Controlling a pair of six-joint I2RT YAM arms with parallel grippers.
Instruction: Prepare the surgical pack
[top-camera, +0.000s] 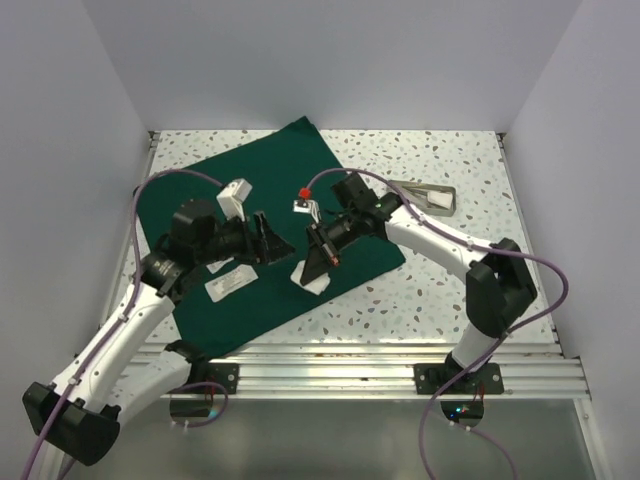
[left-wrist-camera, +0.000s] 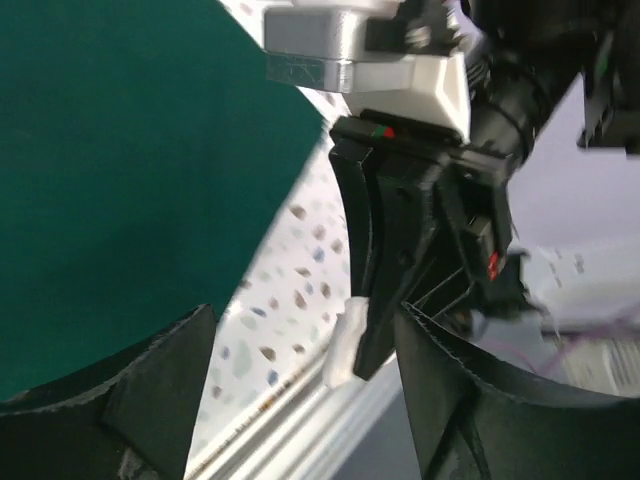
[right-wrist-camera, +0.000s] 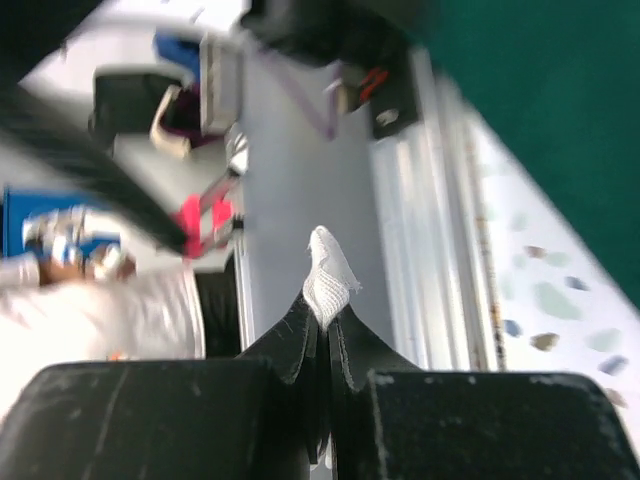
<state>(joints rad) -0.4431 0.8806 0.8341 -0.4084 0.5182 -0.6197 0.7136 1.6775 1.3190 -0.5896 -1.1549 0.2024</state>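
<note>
R end effector (right-wrist-camera: 322, 312) is pressed together, pinching a gauze pad (right-wrist-camera: 328, 272) by one edge, at the near-right edge of the drape (top-camera: 250, 215). L end effector (top-camera: 268, 240) is spread, gripping nothing, and points at the R one from just beside it, over the drape. A packet (top-camera: 228, 285) lies flat on the drape (by the L arm). The tray (top-camera: 432, 196) sits on the worktop (top-camera: 450, 150) at the far right, off the drape.
</note>
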